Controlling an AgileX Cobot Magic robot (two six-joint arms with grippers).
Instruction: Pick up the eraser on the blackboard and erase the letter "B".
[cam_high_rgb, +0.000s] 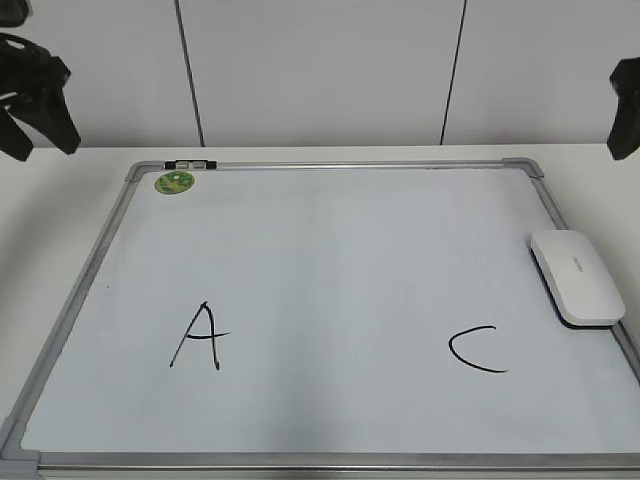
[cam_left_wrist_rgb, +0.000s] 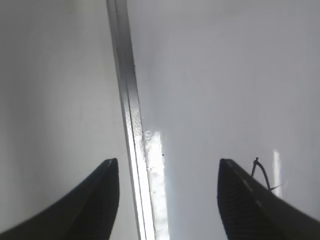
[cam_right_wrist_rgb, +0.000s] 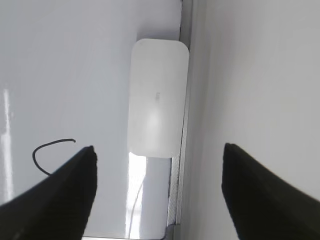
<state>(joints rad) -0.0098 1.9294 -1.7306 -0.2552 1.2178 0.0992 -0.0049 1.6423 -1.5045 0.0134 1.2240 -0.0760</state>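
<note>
The white eraser (cam_high_rgb: 577, 275) lies on the blackboard (cam_high_rgb: 330, 230) against its right frame edge; it also shows in the right wrist view (cam_right_wrist_rgb: 157, 97). No letter "B" shows: only a black "A" (cam_high_rgb: 198, 337) and a black "C" (cam_high_rgb: 475, 350) are on the board, with bare board between them. My right gripper (cam_right_wrist_rgb: 159, 146) is open and empty, raised above the eraser's end, and shows at the right edge of the exterior view (cam_high_rgb: 625, 105). My left gripper (cam_left_wrist_rgb: 167, 165) is open and empty, raised over the board's left frame (cam_left_wrist_rgb: 131, 125), at the upper left of the exterior view (cam_high_rgb: 35, 95).
The board lies flat on a white table (cam_high_rgb: 60, 200) in front of a white panelled wall (cam_high_rgb: 320, 70). A round green sticker (cam_high_rgb: 174, 182) sits in the board's far left corner. Grey caps (cam_high_rgb: 522, 166) cover the corners.
</note>
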